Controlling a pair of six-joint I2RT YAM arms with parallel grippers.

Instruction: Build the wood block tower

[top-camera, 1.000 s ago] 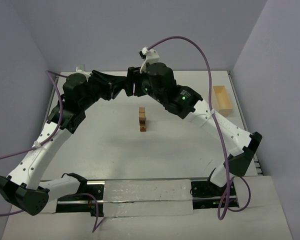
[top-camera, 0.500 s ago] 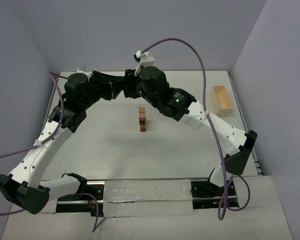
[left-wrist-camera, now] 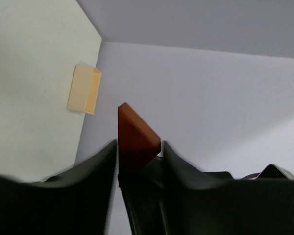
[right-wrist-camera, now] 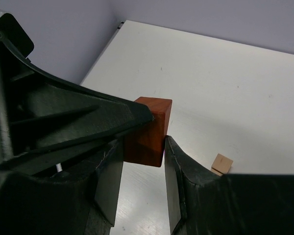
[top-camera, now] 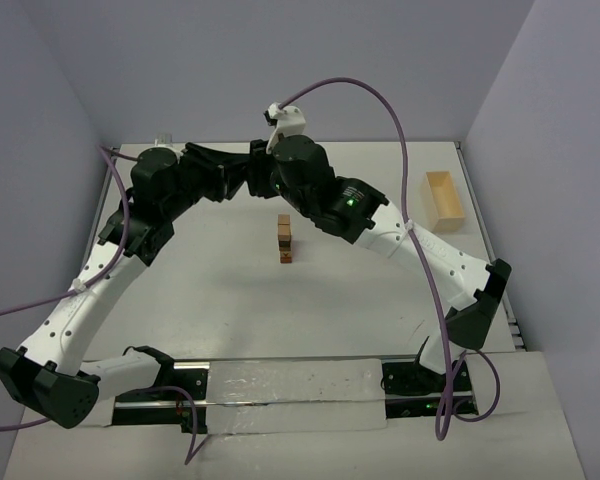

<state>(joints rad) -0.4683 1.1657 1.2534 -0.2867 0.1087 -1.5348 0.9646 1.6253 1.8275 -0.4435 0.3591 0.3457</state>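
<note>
**Mid-air handover above the far half of the white desk.** My two arms meet nose to nose with a reddish-brown wooden wedge between them.

The left end effector is opening around the wedge's thick end. The pointed end pokes out past the fingertips, which leaves bare wood for the other arm to take. The right end effector faces it from the opposite side, with one finger along each flat face of the same piece. Those fingers sit right against the wood, but I cannot tell whether they are bearing on it or merely bracketing it.

The wood block tower stands upright on the desk, nearer the arm bases than the meeting point and well apart from both end effectors. It is a narrow stack of tan and brown pieces. A pale wooden open box lies at the desk's right edge, away from the action.

As I read it, the wedge is changing hands so the right arm can carry it in a grip that sets it down flat, point up, as a cap for the stack. The danger lies in the swap itself. If one side lets go before the other grip is sure, the wedge falls. A stack this slim will forgive very little sideways push when the piece comes down.
</note>
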